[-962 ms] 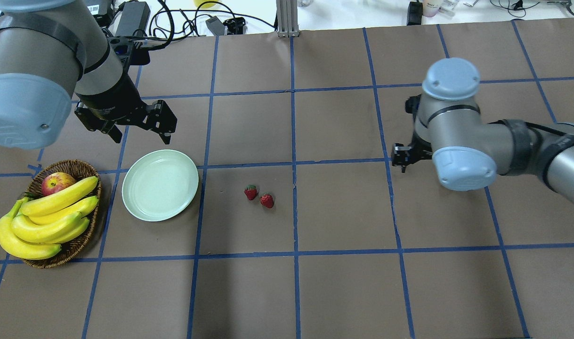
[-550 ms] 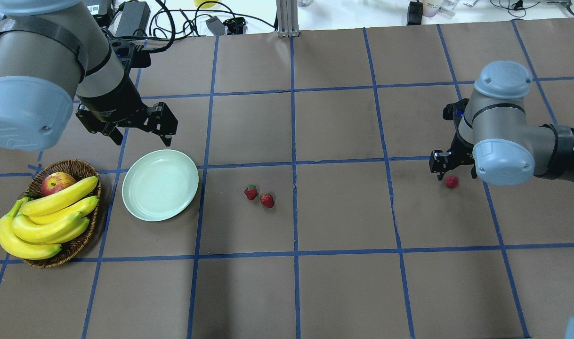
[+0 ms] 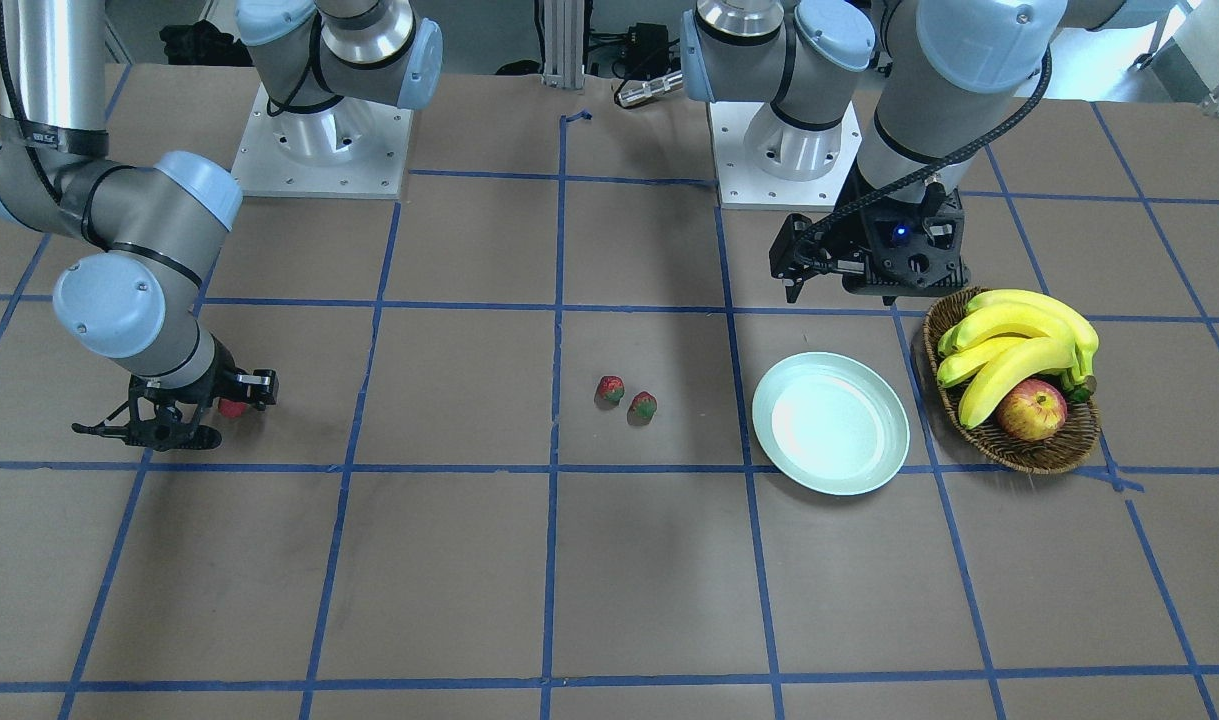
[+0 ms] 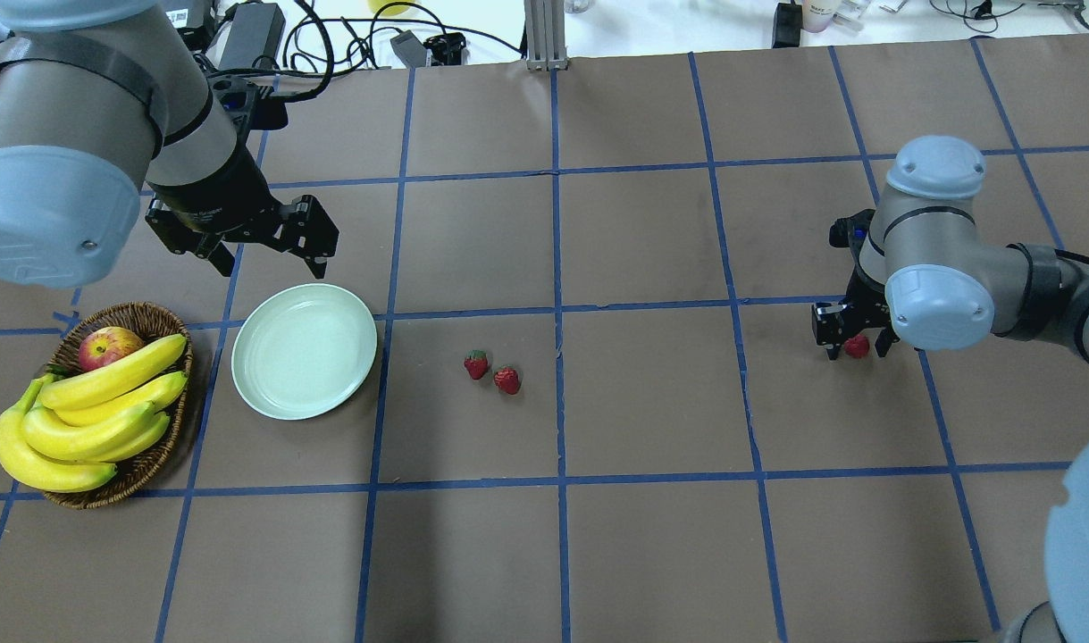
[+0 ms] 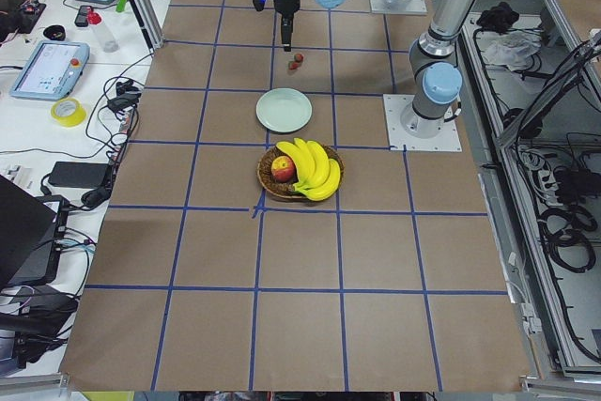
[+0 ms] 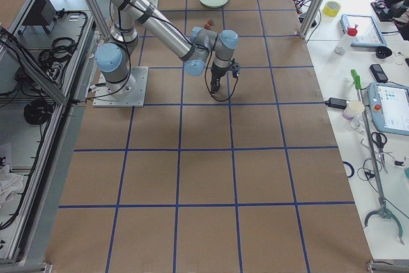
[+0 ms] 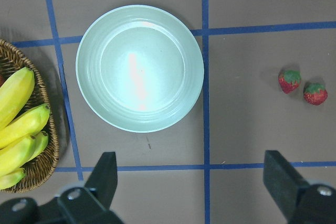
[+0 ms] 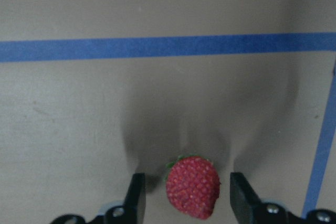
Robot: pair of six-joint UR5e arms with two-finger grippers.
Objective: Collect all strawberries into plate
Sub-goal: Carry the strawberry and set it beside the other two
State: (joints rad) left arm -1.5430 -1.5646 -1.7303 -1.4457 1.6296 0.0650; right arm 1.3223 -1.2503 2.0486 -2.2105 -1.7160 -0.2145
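brown table gridded, roomy; right fingers spread astride strawberry (gaps both sides); left fingers spread beyond plate rim.

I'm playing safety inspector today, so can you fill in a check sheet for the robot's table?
Surface: brown table with a blue tape grid.
Job's things: plate empty; two strawberries side by side mid-table; third strawberry on the table inside the right claw.
Clutter: wicker basket holding bananas and an apple, beside the plate.
Claws: left claw open, above the table near the plate; right claw open, not gripping.
Cables: black cables past the far edge.
Surroundings: side bench with tablets, tape roll.
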